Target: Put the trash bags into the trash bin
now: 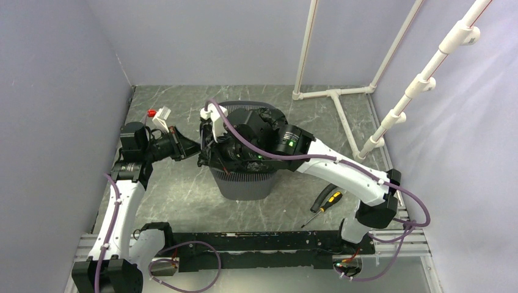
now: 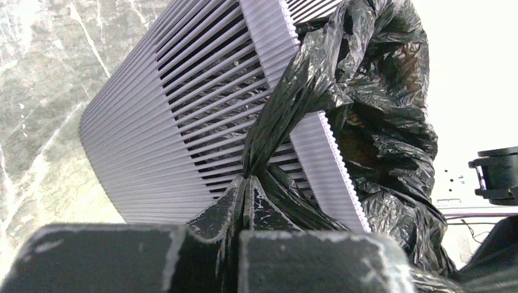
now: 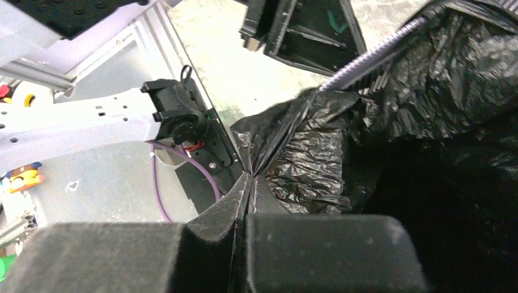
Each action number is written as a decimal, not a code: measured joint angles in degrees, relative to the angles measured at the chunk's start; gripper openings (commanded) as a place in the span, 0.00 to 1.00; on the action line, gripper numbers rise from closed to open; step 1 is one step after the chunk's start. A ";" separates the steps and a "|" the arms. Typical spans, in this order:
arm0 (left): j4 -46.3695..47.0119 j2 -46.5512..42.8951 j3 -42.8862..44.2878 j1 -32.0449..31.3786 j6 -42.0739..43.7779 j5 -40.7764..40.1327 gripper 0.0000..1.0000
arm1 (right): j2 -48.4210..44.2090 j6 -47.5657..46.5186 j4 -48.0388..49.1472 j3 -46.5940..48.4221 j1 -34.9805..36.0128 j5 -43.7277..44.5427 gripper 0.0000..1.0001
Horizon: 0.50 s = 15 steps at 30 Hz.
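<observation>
Top view: left arm bends in beside the trash bin. Right arm reaches over its top. Fingertips are lost in the black trash bag.
Left wrist view: left fingers squeeze a twisted bag strip outside the bin wall.
Right wrist view: right fingers squeeze a bag fold near the rim. The inside is too dark to see.
</observation>
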 measured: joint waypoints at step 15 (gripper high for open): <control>1.53 0.44 -2.19 -0.04 -0.83 -1.49 0.03 | 7.28 0.02 -5.99 4.04 4.11 6.21 0.22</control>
